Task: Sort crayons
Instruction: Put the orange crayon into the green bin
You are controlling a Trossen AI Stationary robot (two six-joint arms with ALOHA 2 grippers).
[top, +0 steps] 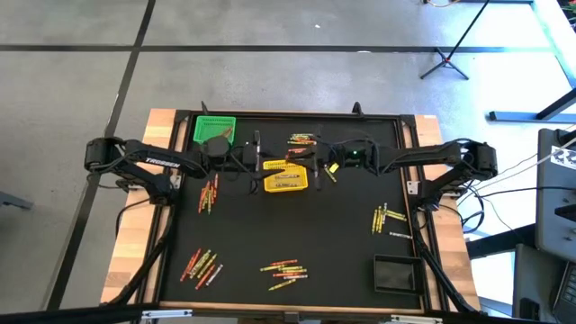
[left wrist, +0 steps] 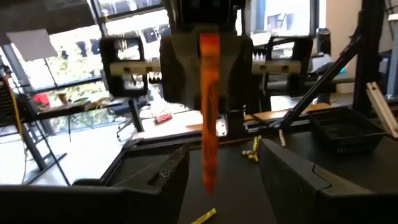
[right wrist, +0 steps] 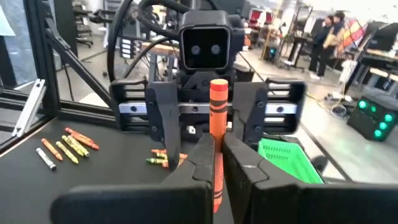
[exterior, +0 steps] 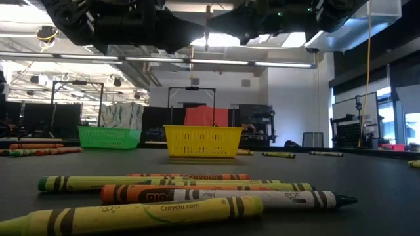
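My right gripper [right wrist: 217, 143] is shut on an orange crayon [right wrist: 217, 106], high over the table's middle near the yellow basket [top: 285, 177]. My left gripper [left wrist: 224, 149] faces it, open. Its two fingers [right wrist: 163, 124] stand on either side of the crayon without touching it. In the high view the left gripper [top: 255, 159] and the right gripper [top: 312, 157] meet tip to tip. Loose crayons lie flat on the black mat in groups: far centre [top: 301, 139], left [top: 209, 193], near left [top: 202, 265], near centre [top: 283, 273], right [top: 389, 220]. My right gripper pinches the orange crayon's wrapped shaft [right wrist: 216, 163] between its two fingers. The fingers come level from the table's right and lie across the crayon. The crayon sticks out above and below the fingertips, lifted clear of the table.
A green basket [top: 214, 129] stands at the far left and a black basket [top: 396, 273] at the near right corner. Wooden strips [top: 135, 225] frame the mat. In the low view several crayons [exterior: 197, 196] lie close to the near edge.
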